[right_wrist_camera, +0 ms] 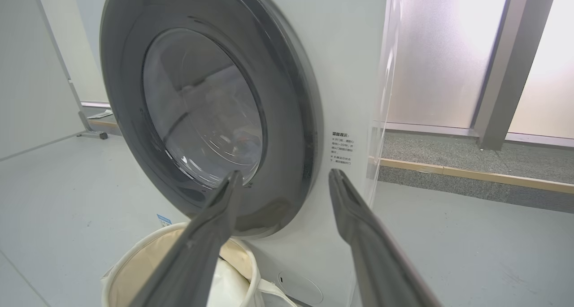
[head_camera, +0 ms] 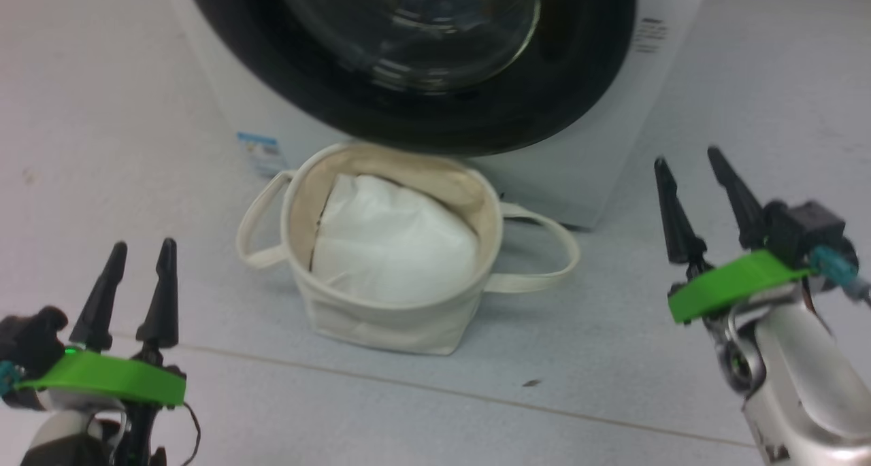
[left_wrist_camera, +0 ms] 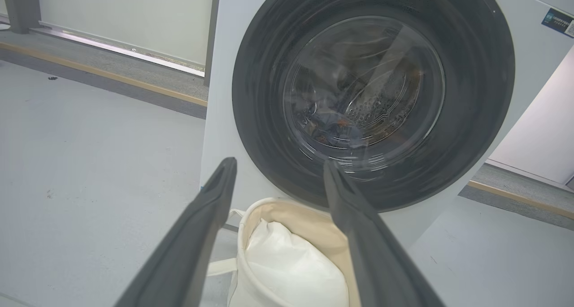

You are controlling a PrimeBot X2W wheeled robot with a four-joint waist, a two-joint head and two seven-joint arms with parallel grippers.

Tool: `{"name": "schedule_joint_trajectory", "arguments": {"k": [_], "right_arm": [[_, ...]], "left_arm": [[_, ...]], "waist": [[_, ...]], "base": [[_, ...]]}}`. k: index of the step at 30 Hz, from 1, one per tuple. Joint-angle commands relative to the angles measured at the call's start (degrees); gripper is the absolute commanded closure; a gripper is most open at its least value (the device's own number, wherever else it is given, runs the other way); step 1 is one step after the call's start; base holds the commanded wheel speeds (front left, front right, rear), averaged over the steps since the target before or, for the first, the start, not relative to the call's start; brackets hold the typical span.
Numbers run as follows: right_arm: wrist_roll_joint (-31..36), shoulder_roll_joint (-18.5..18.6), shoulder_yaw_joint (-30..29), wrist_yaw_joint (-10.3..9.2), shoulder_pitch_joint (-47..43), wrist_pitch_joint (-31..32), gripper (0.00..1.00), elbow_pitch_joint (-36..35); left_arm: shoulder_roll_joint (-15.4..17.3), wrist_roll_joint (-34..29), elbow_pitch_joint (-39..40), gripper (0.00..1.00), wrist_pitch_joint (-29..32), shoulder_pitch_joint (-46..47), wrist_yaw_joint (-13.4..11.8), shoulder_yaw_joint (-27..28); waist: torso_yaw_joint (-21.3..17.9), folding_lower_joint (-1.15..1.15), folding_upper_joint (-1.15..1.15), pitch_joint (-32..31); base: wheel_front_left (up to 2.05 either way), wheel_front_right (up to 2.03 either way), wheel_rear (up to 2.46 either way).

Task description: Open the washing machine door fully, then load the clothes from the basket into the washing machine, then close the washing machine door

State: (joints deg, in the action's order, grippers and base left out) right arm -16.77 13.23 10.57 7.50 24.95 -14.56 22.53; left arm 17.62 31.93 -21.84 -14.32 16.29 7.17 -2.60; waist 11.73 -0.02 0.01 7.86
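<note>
Holding left gripper (head_camera: 143, 248) and right gripper (head_camera: 686, 158) spread wide and empty, either side of the basket (head_camera: 381, 323). Noting the washing machine door (left_wrist_camera: 372, 74) shut flush on the washing machine (right_wrist_camera: 350, 74), the clothes (left_wrist_camera: 334, 128) dim behind its glass, inside the drum; only white padding (head_camera: 395, 248) in basket. Judging door rigid, heavy, glass slick: hook the black rim's edge, not the bowl. Unable to make out a handle.

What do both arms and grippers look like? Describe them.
The left gripper and right gripper each have two long tapered black fingers above a green bracket. The right forearm is silver-white, with a teal connector; a thin dark cable loops under the left.
</note>
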Motion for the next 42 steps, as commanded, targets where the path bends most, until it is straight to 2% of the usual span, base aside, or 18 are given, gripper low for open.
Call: {"name": "schedule_joint_trajectory", "arguments": {"k": [1,7,16,42], "right_arm": [[-0.2,-0.2,0.7,-0.01,-0.5,-0.4,0.0,-2.9],[-1.2,-1.8,-3.3,-0.01,-8.8,-0.4,0.0,-8.3],[-0.3,-3.4,-7.4,-0.01,-17.4,-0.4,0.0,-12.3],[0.5,-4.2,-5.6,-0.01,-18.2,-0.4,0.0,-12.7]], "left_arm": [[1.6,0.0,1.7,0.0,-0.7,0.7,0.3,2.6],[1.8,5.2,1.5,0.0,-0.7,-2.1,0.3,1.4],[2.7,7.8,2.1,0.0,-0.7,-4.0,0.3,1.1],[2.6,4.8,3.9,0.0,-0.7,-4.8,0.3,1.1]], "waist": [[-3.0,0.02,-0.01,-2.8],[-6.0,0.02,-0.01,-5.1],[-7.6,0.02,-0.01,-5.9],[-6.5,0.02,-0.01,-6.5]], "base": [[0.0,0.0,0.0],[0.0,0.0,0.0],[0.0,0.0,0.0],[0.0,0.0,0.0]]}}
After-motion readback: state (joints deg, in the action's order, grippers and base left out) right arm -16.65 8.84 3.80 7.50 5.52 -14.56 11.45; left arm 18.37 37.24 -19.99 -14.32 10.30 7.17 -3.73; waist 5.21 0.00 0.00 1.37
